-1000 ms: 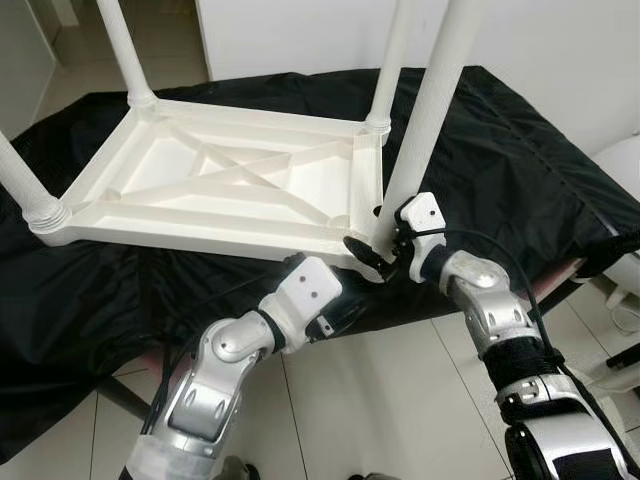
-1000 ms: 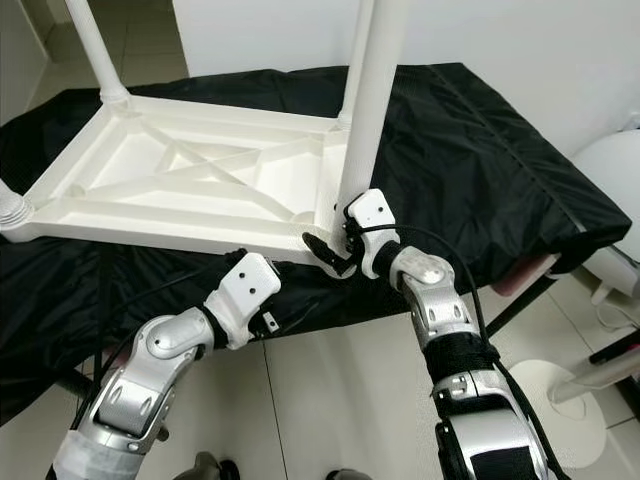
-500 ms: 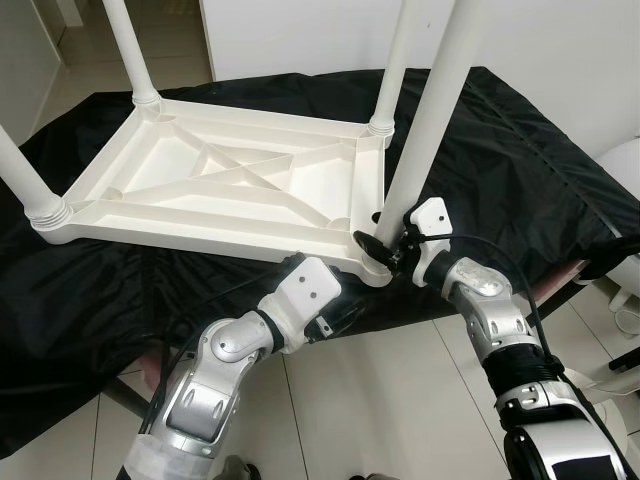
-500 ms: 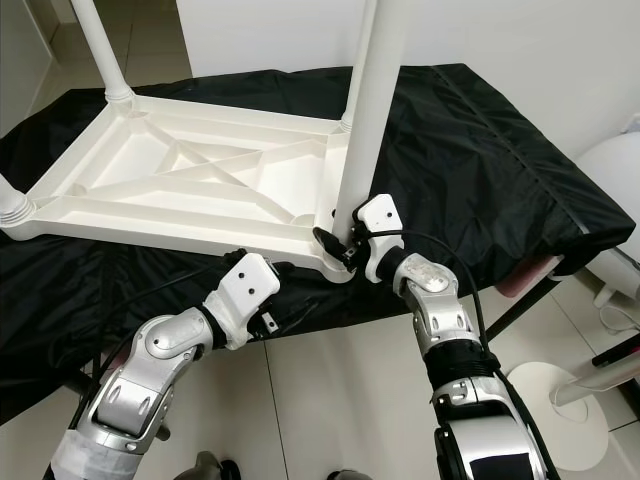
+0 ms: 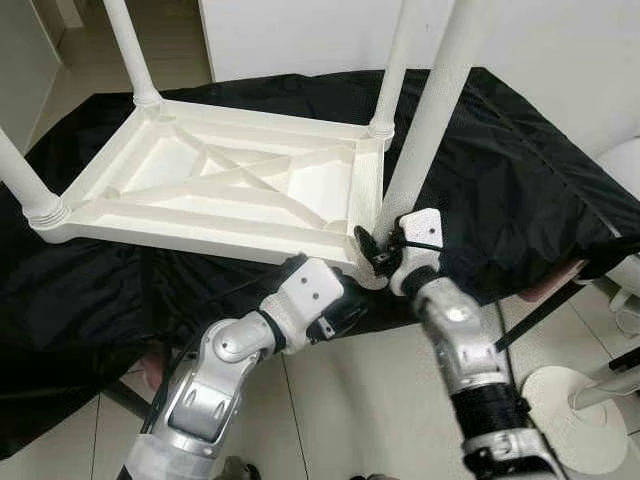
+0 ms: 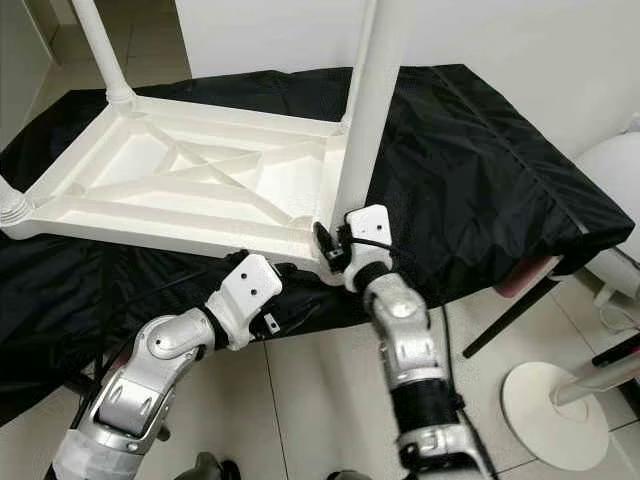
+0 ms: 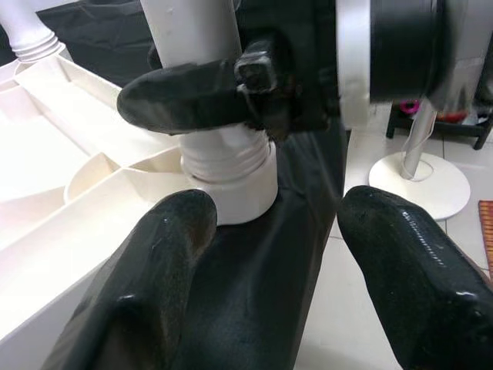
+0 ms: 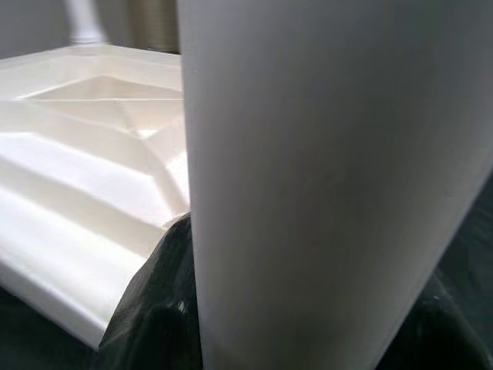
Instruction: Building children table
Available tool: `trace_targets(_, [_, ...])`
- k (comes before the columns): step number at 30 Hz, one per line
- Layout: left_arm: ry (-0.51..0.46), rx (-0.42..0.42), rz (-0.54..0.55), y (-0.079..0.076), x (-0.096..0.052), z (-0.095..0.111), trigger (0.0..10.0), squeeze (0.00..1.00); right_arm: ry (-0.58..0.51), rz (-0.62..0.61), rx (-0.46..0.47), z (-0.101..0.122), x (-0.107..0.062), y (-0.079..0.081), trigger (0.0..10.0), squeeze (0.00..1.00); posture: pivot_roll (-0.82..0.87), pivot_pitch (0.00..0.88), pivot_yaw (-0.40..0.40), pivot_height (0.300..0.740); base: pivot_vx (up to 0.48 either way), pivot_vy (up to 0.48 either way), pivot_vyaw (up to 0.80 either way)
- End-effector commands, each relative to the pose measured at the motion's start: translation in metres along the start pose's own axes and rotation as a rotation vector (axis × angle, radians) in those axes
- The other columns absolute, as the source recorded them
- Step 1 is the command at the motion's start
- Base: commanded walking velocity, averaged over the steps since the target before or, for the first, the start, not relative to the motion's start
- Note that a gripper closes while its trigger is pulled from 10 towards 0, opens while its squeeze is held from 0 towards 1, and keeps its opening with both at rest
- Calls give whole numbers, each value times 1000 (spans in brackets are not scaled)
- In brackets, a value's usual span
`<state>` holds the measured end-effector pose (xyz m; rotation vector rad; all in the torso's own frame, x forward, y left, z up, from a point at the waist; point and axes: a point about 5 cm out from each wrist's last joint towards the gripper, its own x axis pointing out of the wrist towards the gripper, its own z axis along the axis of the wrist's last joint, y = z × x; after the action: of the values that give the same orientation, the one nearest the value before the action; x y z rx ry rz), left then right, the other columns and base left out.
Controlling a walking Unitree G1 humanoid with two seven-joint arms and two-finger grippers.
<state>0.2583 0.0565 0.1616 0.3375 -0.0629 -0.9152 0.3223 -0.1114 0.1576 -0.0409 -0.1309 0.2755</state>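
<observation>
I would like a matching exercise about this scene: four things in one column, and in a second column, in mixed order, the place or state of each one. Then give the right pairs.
Things:
1. white table top
2. near-right table leg
3. left gripper
4. right gripper

Places or states:
A. closed around the base of a leg
B. lies upside down on the black cloth
C. open, just in front of the corner socket
D. stands upright in the corner socket

Pairs: 1-B, 2-D, 3-C, 4-A
</observation>
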Motion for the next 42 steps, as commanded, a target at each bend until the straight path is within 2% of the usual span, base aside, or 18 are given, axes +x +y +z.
trace_targets(1, [5, -4, 32, 0, 2, -2, 10000, 0, 54, -47, 1, -10, -4, -1, 10000, 0, -87, 73, 13, 740, 0, 0, 0])
trace_targets(4, [4, -2, 24, -1, 3, -2, 10000, 0, 39, -132, 20, -6, -7, 20, 10000, 0, -82, 74, 6, 740, 0, 0, 0])
trace_targets(7, [3, -4, 26, -1, 2, -2, 10000, 0, 25, -130, 44, -1, -9, 31, 10000, 0, -81, 75, 5, 740, 0, 0, 0])
trace_targets(14, [8, -9, 26, -4, 0, -4, 10000, 0, 44, -173, 58, 0, -15, 28, 10000, 0, -82, 79, 2, 740, 0, 0, 0])
trace_targets(15, [8, -10, 26, -4, 0, -4, 10000, 0, 47, -179, 58, 0, -16, 28, 10000, 478, -82, 81, 4, 740, 0, 0, 0])
trace_targets(16, [8, -11, 26, -4, 0, -4, 10000, 0, 49, -182, 58, 0, -16, 28, 10000, 478, -82, 81, 4, 740, 0, 0, 0])
trace_targets(17, [9, -12, 29, -3, 0, -4, 10000, 0, 32, -155, 66, 3, -17, 27, 10000, 1000, -81, 83, 4, 740, 0, 0, 0])
trace_targets(21, [8, -12, 29, -3, 0, -3, 10000, 0, 16, -153, 67, 5, -18, 25, 10000, 1000, -81, 85, 6, 740, 0, 0, 0])
trace_targets(22, [10, -12, 29, -3, 0, -4, 10000, 0, 7, -124, 61, 6, -18, 22, 10000, 1000, -83, 86, 8, 740, 0, 0, 0])
trace_targets(24, [12, -11, 28, -3, -1, -4, 10000, 0, 6, 34, 67, 7, -18, 24, 10000, 1000, -83, 87, 9, 740, 0, 0, 0])
trace_targets(25, [12, -11, 28, -3, -1, -4, 10000, 0, -1, 83, 54, 8, -18, 23, 10000, 533, -83, 87, 9, 740, 0, 0, 0])
trace_targets(26, [12, -12, 28, -3, -1, -4, 10000, 0, -3, 150, 54, 8, -20, 21, 10000, 0, -87, 89, 11, 740, 0, 0, 0])
trace_targets(28, [12, -12, 28, -3, -1, -4, 10000, 0, -4, 187, 53, 8, -21, 20, 10000, 0, -87, 89, 11, 740, 0, 0, 0])
trace_targets(31, [10, -8, 30, -2, 0, -4, 10000, 0, -12, 312, -47, 8, -23, 7, 10000, 0, -97, 87, 13, 740, 0, 0, 0])
trace_targets(32, [10, -8, 30, -2, 0, -4, 10000, 0, -12, 312, -47, 8, -23, 7, 10000, 0, -97, 87, 13, 740, 0, 0, 0])
trace_targets(33, [8, -9, 34, 0, 1, -3, 10000, 0, -2, 364, -60, 7, -23, -3, 10000, 0, -97, 87, 14, 740, 0, 0, 0])
trace_targets(38, [8, -8, 31, 0, 0, -3, 10000, 0, 3, 429, -105, 7, -17, -19, 10000, 0, -102, 91, 30, 740, 0, 0, 0])
trace_targets(42, [7, -7, 28, 1, 1, -3, 10000, 0, 30, 488, -141, 3, -12, -24, 10000, 0, -106, 92, 36, 740, 0, 0, 0])
